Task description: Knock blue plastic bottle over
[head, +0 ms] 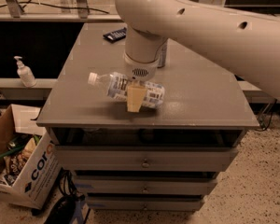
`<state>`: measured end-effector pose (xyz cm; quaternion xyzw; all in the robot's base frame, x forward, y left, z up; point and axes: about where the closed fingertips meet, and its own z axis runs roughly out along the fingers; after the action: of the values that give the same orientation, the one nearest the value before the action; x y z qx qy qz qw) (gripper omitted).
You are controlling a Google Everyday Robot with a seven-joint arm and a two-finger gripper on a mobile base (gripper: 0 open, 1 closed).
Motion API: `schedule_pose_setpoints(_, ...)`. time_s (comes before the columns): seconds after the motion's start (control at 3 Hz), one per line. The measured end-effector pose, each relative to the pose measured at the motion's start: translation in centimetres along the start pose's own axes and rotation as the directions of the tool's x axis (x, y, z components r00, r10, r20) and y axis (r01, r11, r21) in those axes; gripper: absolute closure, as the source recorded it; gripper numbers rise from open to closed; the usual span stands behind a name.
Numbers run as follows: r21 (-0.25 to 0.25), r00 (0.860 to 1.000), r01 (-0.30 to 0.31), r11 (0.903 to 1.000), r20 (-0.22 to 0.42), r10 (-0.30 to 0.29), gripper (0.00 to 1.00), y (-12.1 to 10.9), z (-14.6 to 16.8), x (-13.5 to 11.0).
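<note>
The blue plastic bottle (116, 87) lies on its side near the front of the grey cabinet top (200, 97). Its white cap points left and its label faces me. My gripper (134, 98) comes down from the big white arm right over the bottle's middle. A tan part of it covers the front of the label. The bottle's far side is hidden behind the gripper.
A silver can (162, 55) stands behind the arm, mostly hidden. A dark flat device (115, 34) lies at the back of the top. A white pump bottle (24, 72) stands on a ledge to the left. A cardboard box (30, 171) sits on the floor at left.
</note>
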<state>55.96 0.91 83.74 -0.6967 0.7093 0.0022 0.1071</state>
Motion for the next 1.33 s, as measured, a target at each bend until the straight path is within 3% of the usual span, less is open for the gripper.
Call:
schedule_pose_setpoints(1.0,-0.029,0.999,0.014,0.9995,0.038,-0.013,0.13,0.4,0.28,-0.35)
schedule_pose_setpoints(1.33,-0.024,0.999,0.013,0.9996,0.048,-0.012,0.0,0.26,0.07,-0.48)
